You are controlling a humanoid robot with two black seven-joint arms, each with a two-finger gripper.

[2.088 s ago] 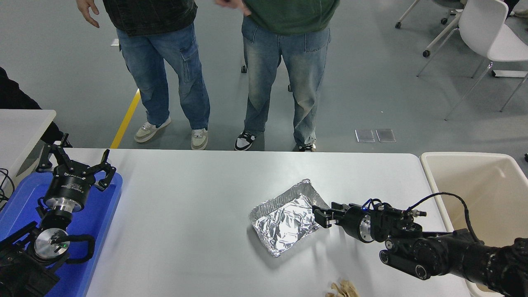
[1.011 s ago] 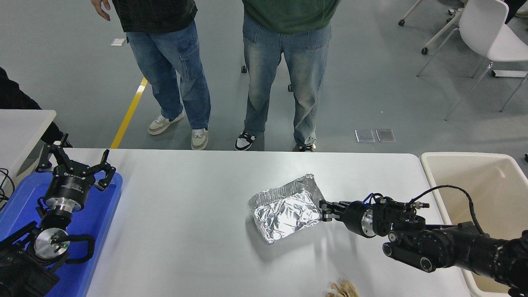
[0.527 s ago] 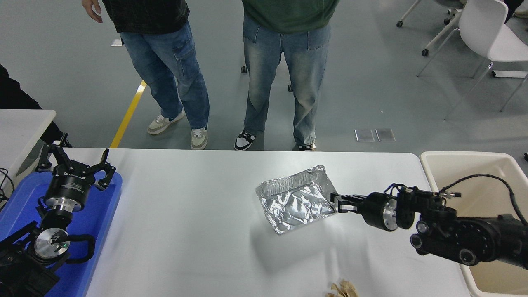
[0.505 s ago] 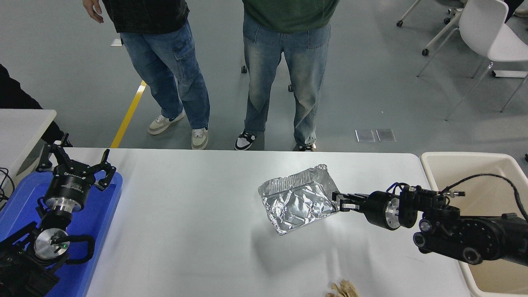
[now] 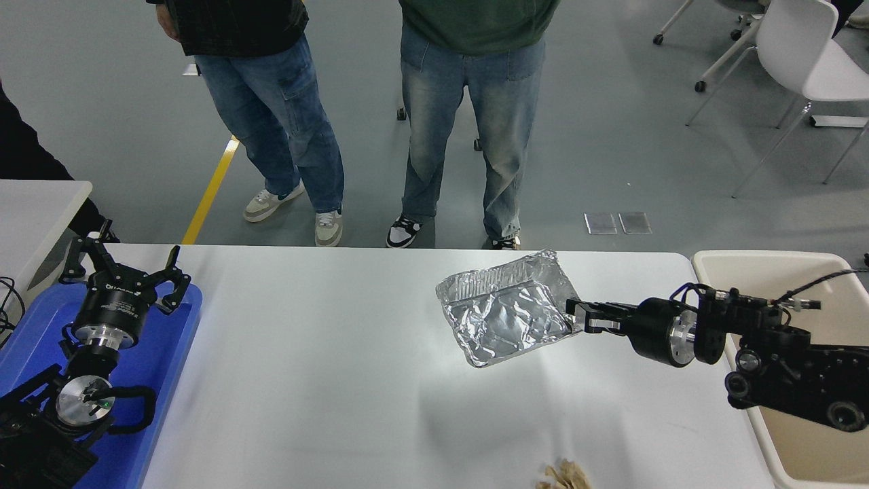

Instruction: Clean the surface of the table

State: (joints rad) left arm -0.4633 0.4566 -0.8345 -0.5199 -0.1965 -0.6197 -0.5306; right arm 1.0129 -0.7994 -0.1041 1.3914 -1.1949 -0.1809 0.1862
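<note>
On the table surface, the right gripper at 3 o'clock pinches a raised foil tray; the left gripper, spread wide, is parked at 9 o'clock.

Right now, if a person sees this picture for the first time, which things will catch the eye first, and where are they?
The crumpled foil tray stands out most: the right gripper holds it by one edge, lifted above the table surface right of centre. Just beyond it, at the right edge, is a large beige bin. The left gripper sits open over a blue tray at the lower left, and two people in jeans stand at the far side.
</note>
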